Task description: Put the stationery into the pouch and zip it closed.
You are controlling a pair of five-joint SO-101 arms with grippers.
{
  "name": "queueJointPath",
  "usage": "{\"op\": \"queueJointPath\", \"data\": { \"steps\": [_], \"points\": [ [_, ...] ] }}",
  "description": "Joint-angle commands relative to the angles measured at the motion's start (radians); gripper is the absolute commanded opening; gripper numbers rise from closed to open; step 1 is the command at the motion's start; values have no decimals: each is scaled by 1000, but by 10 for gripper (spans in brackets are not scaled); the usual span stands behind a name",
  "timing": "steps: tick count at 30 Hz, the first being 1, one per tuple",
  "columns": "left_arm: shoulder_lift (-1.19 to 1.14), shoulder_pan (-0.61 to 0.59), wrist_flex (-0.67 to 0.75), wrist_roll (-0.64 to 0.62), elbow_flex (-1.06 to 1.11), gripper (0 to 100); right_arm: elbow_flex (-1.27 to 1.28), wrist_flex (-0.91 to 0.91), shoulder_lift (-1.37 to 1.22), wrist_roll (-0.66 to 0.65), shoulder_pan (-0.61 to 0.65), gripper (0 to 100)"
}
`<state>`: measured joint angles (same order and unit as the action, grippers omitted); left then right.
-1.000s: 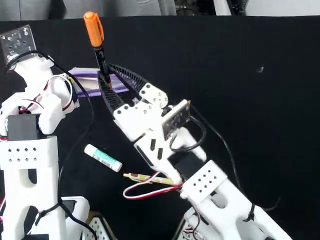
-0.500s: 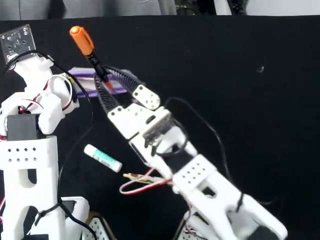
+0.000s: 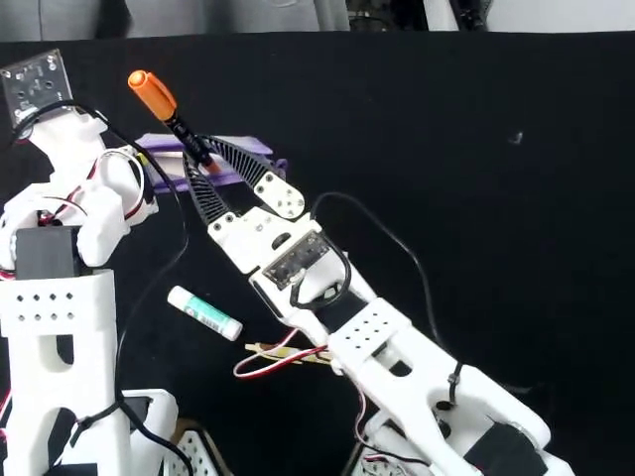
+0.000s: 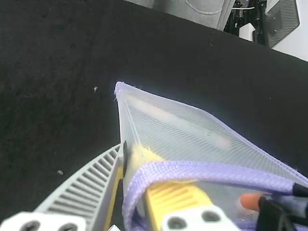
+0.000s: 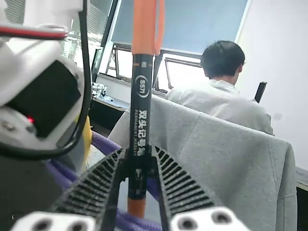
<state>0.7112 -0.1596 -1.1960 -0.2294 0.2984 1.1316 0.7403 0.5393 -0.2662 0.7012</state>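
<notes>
Orange-capped marker (image 3: 162,107) is clamped in the right hand (image 3: 201,159), upper left of the high view. It's tilted, with the cap up and leaning toward the left edge of the frame. In the right wrist view both black ribbed fingers (image 5: 179,188) are closed on the black barrel, and the marker's orange lower end pokes out below the grip.

Pouch (image 3: 254,149) is clear mesh with a purple zip edge. It sits in the upper left of the high view, right behind the right hand. The marker's lower end is at the pouch's purple edge, but I can't tell if it's inside the mouth.

Left hand (image 4: 131,161) is clamped on one end of the pouch. Its grey ribbed finger is outside the mesh and the yellow one shows through it, with the purple zip edge running across over the yellow one. Left arm (image 3: 60,248) stands at the left edge of the high view.

Two things are out on the black surface (image 3: 476,149), both well apart from the pouch:
- Glue stick (image 3: 204,312): white with a green label, lying flat, lower left of centre.
- Thin yellow stick (image 3: 286,351): pen or pencil, can't tell which. It's lower centre, partly under the right arm, near the glue stick but not touching it.
</notes>
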Motion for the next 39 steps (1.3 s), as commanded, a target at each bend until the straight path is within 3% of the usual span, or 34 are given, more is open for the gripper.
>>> {"op": "queueJointPath", "data": {
  "steps": [1, 4, 11, 24, 30, 39],
  "points": [
    [8, 5, 35, 9, -31, 29, -1, 17, -1, 2, 6, 99],
    [6, 5, 35, 9, -31, 29, 25, 17, 10, 2, 9, 169],
    [6, 5, 35, 8, -31, 29, 18, -72, 67, 2, 11, 173],
    [8, 1, 34, 9, -31, 29, -278, -621, 193, -5, -6, 171],
    [8, -111, 75, 9, -31, 29, -332, -818, 367, -6, -86, 170],
    [6, -282, 178, 9, -8, 29, -628, -1338, 423, -2, -86, 170]
  ]
}}
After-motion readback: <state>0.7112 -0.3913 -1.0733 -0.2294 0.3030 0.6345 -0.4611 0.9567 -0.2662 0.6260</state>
